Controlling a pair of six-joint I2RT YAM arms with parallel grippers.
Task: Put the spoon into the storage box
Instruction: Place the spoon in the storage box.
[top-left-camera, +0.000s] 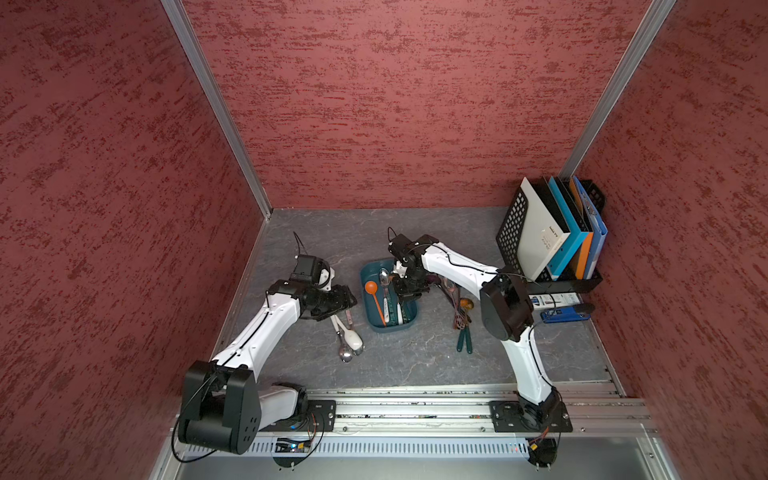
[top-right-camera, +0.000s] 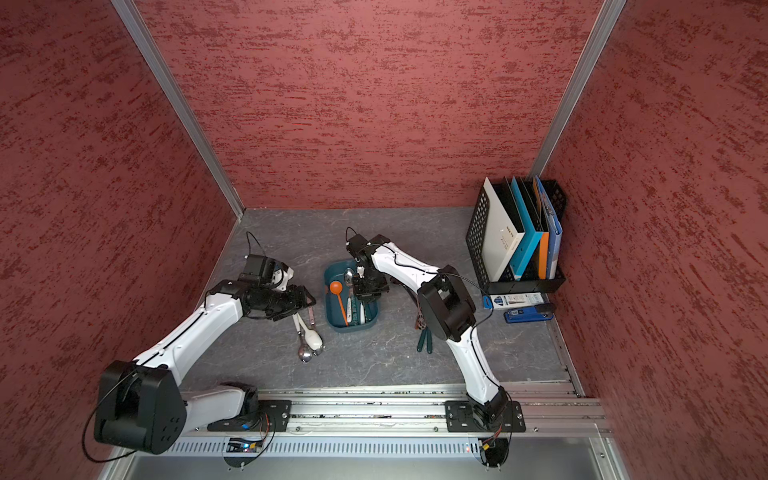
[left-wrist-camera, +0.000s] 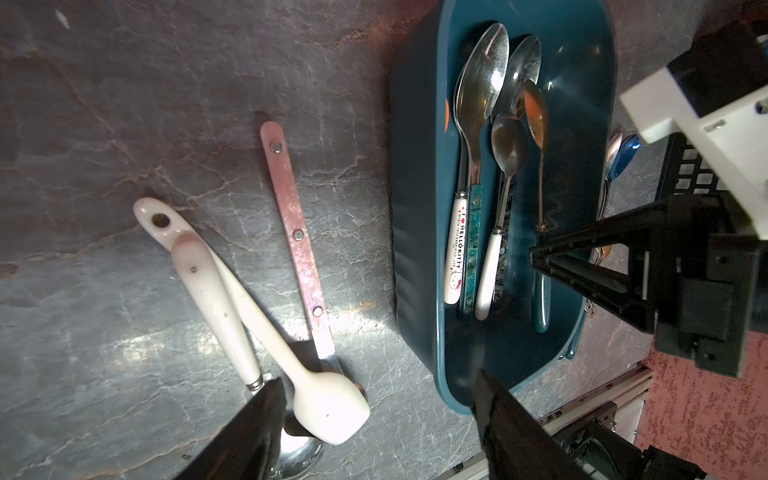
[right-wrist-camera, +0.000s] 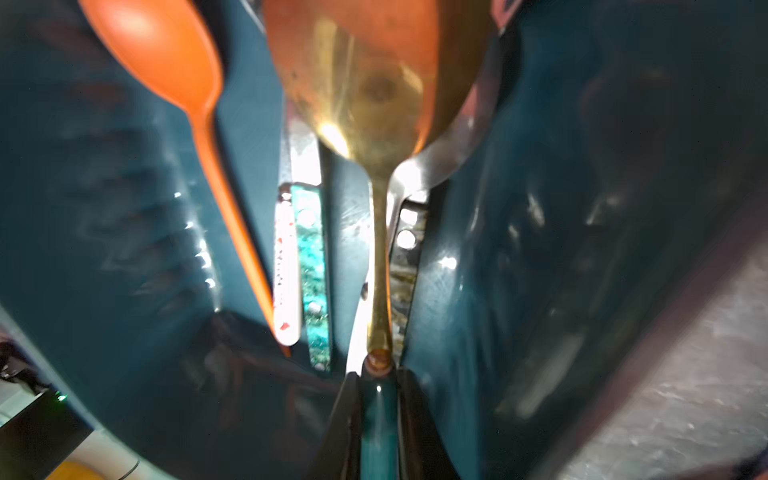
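Observation:
The dark teal storage box lies mid-table and holds several spoons, among them an orange plastic one. My right gripper is down inside the box, shut on the teal handle of a gold-bowled spoon. The spoon's bowl lies over other spoons in the box. My left gripper stands open left of the box, above a white ceramic spoon, a white-handled spoon and a pink-handled one, and holds nothing.
More spoons lie on the table right of the box, partly under my right arm. A black mesh file rack with folders stands at the back right. A blue stapler lies in front of it. The arms' rail runs along the front.

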